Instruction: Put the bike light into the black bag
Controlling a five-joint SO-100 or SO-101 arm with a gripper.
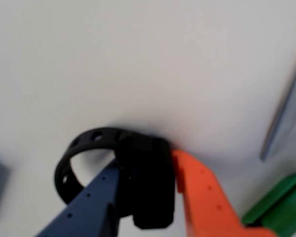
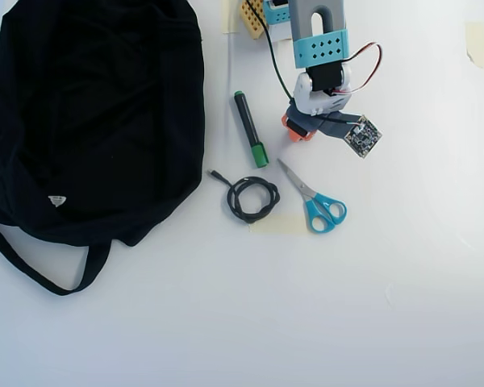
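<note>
Wrist view shows the gripper (image 1: pixel 150 182) closed on the bike light (image 1: pixel 147 182), its blue finger (image 1: pixel 89 202) and orange finger (image 1: pixel 204 197) pressing the black block from either side, the holed strap (image 1: pixel 81 148) looping out to the left over the white table (image 1: pixel 148 59). Overhead view puts the arm (image 2: pixel 319 72) right of the green-capped marker (image 2: pixel 248 129), above the scissors (image 2: pixel 315 197) and coiled cable (image 2: pixel 250 197). Farther left lies the bag (image 2: pixel 89 113), well apart from the gripper.
</note>
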